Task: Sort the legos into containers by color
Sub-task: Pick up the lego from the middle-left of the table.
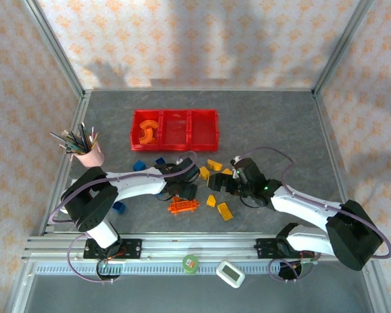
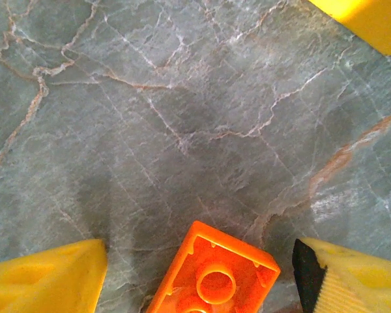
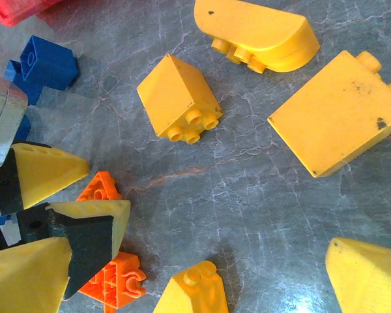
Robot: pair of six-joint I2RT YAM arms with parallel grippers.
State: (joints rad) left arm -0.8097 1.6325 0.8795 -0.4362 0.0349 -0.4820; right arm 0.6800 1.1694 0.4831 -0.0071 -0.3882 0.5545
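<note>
The red three-bin tray [image 1: 174, 128] lies at the back, with orange arches [image 1: 145, 130] in its left bin. My left gripper [image 2: 202, 251] is open and low over the table. An upside-down orange brick [image 2: 212, 274] lies between its yellow fingers [image 2: 45, 277], with a gap on each side. In the right wrist view the same brick [image 3: 99, 188] shows between those fingers. My right gripper [image 3: 201, 251] is open, with nothing between its fingers. An orange holed plate [image 1: 184, 206] lies beside the left gripper [image 1: 184, 190], and the right gripper [image 1: 220, 184] sits close by.
Yellow bricks [image 3: 179, 98] [image 3: 254, 32] [image 3: 335, 111] lie ahead of the right gripper, and blue cubes [image 3: 45, 62] sit nearer the tray. More blue pieces [image 1: 139, 165] [image 1: 119, 207] lie by the left arm. A pink pencil cup [image 1: 89, 154] stands at the left.
</note>
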